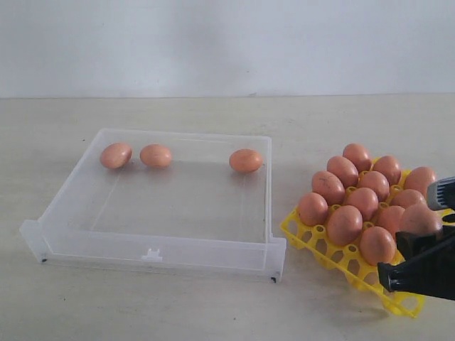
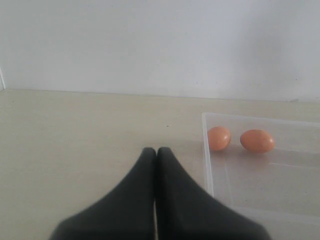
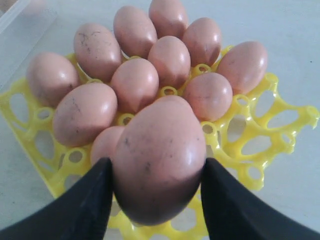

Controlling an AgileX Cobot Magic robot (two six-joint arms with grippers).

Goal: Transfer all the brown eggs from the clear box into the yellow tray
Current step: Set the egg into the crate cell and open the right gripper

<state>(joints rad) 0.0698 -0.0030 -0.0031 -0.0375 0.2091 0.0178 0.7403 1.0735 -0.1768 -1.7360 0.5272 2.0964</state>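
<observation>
Right hand (image 3: pixel 156 167) grips one brown egg (image 3: pixel 159 145) above yellow tray (image 3: pixel 305 112).

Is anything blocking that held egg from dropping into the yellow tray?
Nothing visible does. The egg in the right gripper hangs over the yellow tray, with empty cups beside it. The cup directly underneath is hidden by the egg.

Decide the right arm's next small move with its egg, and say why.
Probably lower the held brown egg into an empty cup of the yellow tray and release. The right fingers clamp it above the tray's open cups, and three eggs wait in the clear box.
</observation>
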